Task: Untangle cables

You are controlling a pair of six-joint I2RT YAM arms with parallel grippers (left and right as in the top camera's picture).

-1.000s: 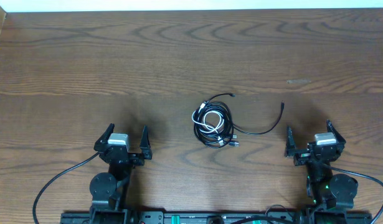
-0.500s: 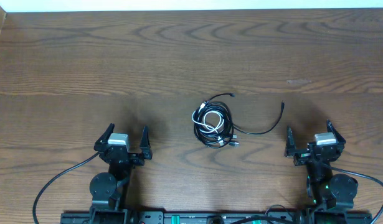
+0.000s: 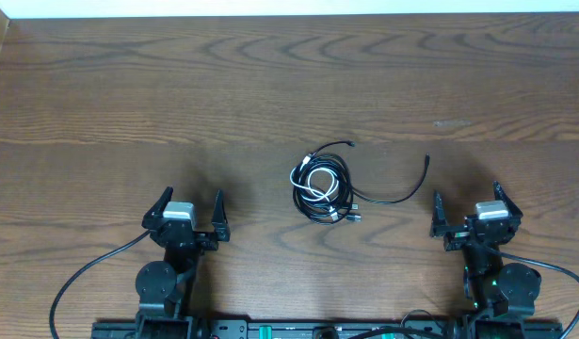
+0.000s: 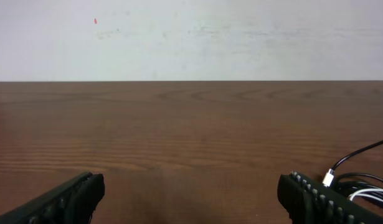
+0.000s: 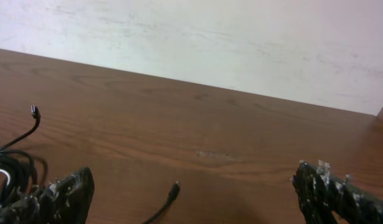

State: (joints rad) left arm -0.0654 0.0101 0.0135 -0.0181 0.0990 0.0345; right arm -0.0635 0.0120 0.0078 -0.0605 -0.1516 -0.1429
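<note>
The cables [image 3: 322,188] lie in one small tangled coil, black loops around a white one, near the middle of the wooden table [image 3: 129,94], between the two arms and a little ahead of them. One loose black cord [image 3: 426,162] curves out to the right, crossing the wood between the coil and the right claw [image 3: 468,196]. That claw and the left claw [image 3: 190,202] both stand wide open and empty, apart from the coil, with a pale wall [image 4: 191,37] beyond the far edge.
</note>
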